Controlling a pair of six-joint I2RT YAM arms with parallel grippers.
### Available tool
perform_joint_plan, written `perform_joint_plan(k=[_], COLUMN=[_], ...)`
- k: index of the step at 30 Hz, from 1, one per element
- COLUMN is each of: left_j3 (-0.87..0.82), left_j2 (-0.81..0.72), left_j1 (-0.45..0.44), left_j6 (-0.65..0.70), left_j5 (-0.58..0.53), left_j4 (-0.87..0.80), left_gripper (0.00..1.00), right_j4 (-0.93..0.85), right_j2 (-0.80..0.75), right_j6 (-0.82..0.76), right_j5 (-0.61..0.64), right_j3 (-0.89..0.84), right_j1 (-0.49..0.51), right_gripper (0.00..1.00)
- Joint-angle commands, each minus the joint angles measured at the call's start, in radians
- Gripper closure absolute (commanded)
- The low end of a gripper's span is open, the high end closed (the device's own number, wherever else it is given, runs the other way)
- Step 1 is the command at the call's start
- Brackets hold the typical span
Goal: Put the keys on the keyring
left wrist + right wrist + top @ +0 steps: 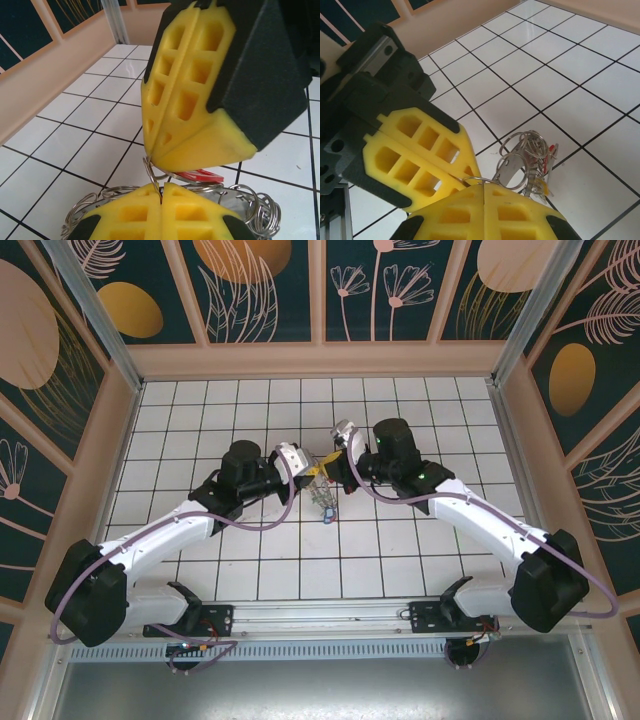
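Yellow left gripper (161, 192) pads are pinched together on a thin keyring (260, 210) loop. Right gripper (155, 150) is clamped on the same loop, just above. Beyond, I see keys (527, 160) with red and yellow tags dangling mid-table (400, 540).

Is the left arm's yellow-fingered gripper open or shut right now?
Shut. On the left gripper, yellow fingers press together, pinching a wire of the coiled silver metal keyring.
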Motion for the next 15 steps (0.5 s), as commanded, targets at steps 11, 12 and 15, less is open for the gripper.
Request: perform_joint_plan(k=[11,12,15], left_j3=[0.026,0.023,0.016], left_j2=[-0.017,-0.02,-0.026], left_j1=[-0.037,-0.037,-0.039], left_j6=[0.07,0.066,0.06], left_j5=[0.041,0.04,0.034], left_j4=[0.003,0.01,0.03], left_gripper=[1.0,1.0,1.0], right_j4=[0.091,0.089,0.087], right_j2=[-0.009,-0.008,-0.006], right_j6=[0.113,0.112,0.113], right_j5=[-0.032,-0.037,-0.061], right_j3=[-0.003,-0.004,-0.009], right_j1=[-0.064,-0.067,-0.07], right_gripper=[1.0,1.0,1.0])
